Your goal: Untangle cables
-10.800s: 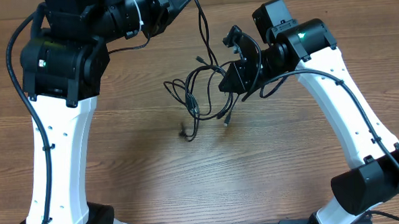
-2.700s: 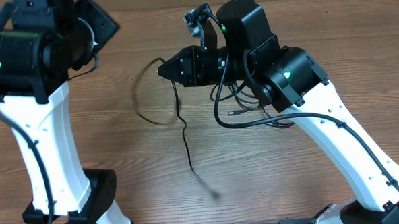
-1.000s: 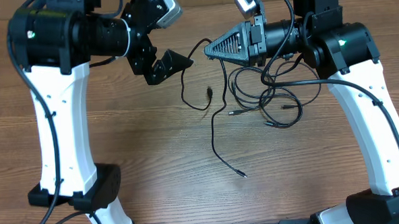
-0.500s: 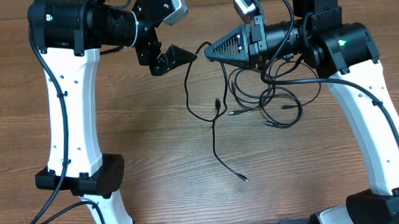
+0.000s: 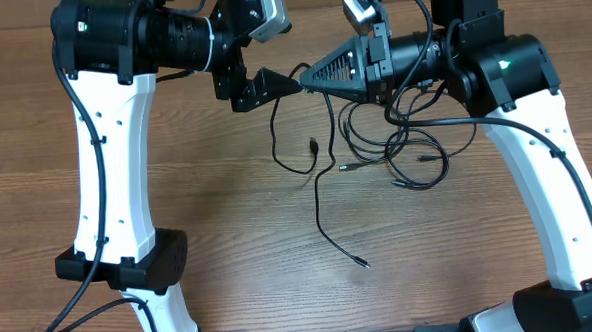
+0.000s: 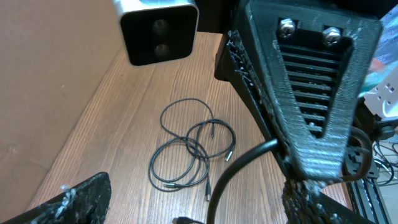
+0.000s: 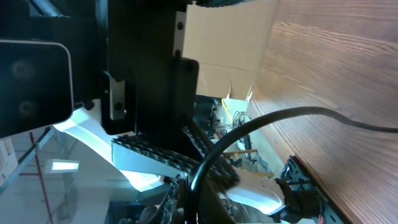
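Several thin black cables lie on the wooden table. A tangled heap of cables [image 5: 400,146] [image 6: 189,149] sits under my right arm. One cable [image 5: 317,195] hangs from my right gripper [image 5: 315,76] [image 7: 189,199], which is shut on it and points left; its loose end trails to a plug [image 5: 364,264]. A loop with a small plug [image 5: 313,143] dangles beside it. My left gripper [image 5: 287,82] [image 6: 193,211] is open and faces the right gripper's tip. The held cable [image 6: 245,162] [image 7: 249,134] runs between its wide-apart fingers [image 6: 68,202], touching neither.
The right wrist's white camera box [image 6: 158,31] and the right gripper's ribbed finger [image 6: 311,93] fill the left wrist view close up. The table's far edge [image 5: 309,12] runs behind both arms. Thicker arm wires [image 5: 444,119] hang above the heap.
My left gripper has come down until its fingers straddle the cable at the right gripper's tip. The hanging loop has swung slightly. The right arm has risen.
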`<state>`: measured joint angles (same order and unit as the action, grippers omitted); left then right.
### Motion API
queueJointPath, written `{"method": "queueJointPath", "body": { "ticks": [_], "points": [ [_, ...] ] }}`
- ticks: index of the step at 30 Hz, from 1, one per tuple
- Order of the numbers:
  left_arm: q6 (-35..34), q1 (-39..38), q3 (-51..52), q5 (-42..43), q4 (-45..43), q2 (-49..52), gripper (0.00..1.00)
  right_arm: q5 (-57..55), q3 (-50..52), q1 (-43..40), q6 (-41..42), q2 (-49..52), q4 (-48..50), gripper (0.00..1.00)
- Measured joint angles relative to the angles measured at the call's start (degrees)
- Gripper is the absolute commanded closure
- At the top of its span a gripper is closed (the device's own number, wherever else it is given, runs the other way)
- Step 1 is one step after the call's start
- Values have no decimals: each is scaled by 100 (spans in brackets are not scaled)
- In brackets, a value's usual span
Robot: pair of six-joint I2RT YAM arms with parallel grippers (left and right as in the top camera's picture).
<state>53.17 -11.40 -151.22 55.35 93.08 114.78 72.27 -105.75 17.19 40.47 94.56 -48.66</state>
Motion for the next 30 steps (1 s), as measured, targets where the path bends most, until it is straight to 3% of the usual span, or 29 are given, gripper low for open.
{"method": "queueJointPath", "body": {
  "ticks": [8, 10, 19, 22, 30],
  "points": [
    [24, -63, 0, -2, 17, 83, 18, 205, 0, 15, 131, 0, 61, 96],
    [44, -63, 0, 0, 17, 114, 37, 234, 0, 15, 136, 0, 61, 96],
    [101, -63, 0, 208, 20, 122, 37, 251, 0, 15, 153, 0, 61, 96],
    [103, -63, 0, 367, 17, 122, 47, 247, 0, 15, 153, 0, 59, 96],
    [103, -63, 0, 560, 20, 122, 55, 243, 0, 15, 151, 0, 61, 96]
  ]
}}
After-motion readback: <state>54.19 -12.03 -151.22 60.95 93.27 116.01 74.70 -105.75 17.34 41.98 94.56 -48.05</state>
